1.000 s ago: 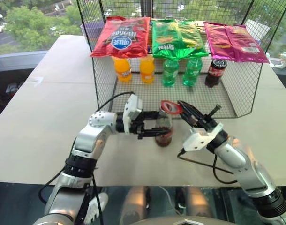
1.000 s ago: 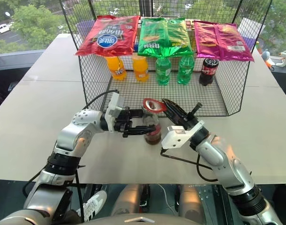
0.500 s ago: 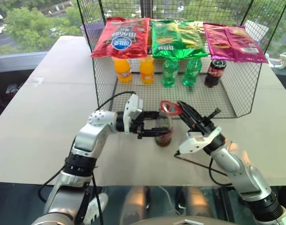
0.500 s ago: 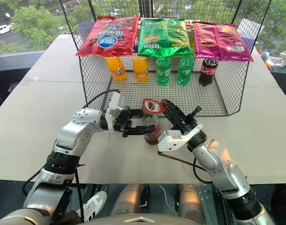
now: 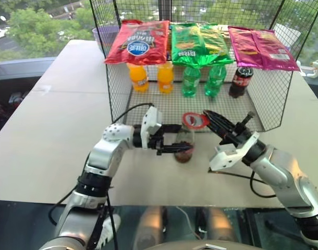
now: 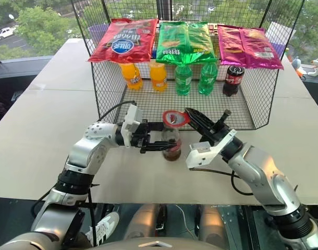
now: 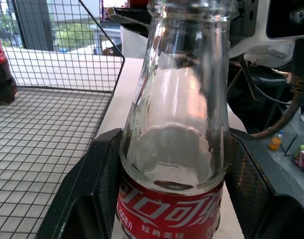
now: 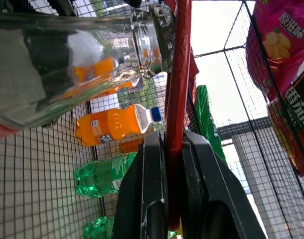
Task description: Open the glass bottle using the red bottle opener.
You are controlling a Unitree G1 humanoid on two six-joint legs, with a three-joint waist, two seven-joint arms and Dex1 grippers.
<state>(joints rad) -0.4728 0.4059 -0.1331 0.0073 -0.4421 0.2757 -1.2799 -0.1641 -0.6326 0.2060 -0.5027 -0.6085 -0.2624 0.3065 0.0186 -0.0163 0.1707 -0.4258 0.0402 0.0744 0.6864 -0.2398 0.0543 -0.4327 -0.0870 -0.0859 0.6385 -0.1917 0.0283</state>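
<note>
Left gripper (image 5: 175, 145): clamped round the bottle (image 5: 184, 143), one black finger on each side of the body at the top edge of the label band, bottle upright on the table (image 5: 54, 135) just past the fingertips. Probably the right place to hold it: the body is the widest and sturdiest part, and the neck stays free for the tool. Glass, so rigid and likely slick; will not give under the pads, could twist or tip if levered hard, and could chip at the lip. Little dark liquid low down, so probably light and easy to topple.

Label in the left wrist view: red band with white Chinese script in the Coca-Cola style and a line of small white characters below, too fine to read.

Right gripper (image 5: 213, 119): shut tight on the opener (image 5: 194, 121), pinching the handle end, with the rounded head beyond the fingertips at the bottle's mouth. Flat, thin and apparently stiff; seen edge-on in the right wrist view, so liable to pivot between the pads unless gripped firmly. Whether the head is hooked under a cap cannot be told.

Beyond both hands, in the wire basket (image 5: 273, 112): red snack bag (image 5: 137, 40) marked "Oishi", green bag (image 5: 198, 42) and pink bag (image 5: 263, 47) with unreadable print.
</note>
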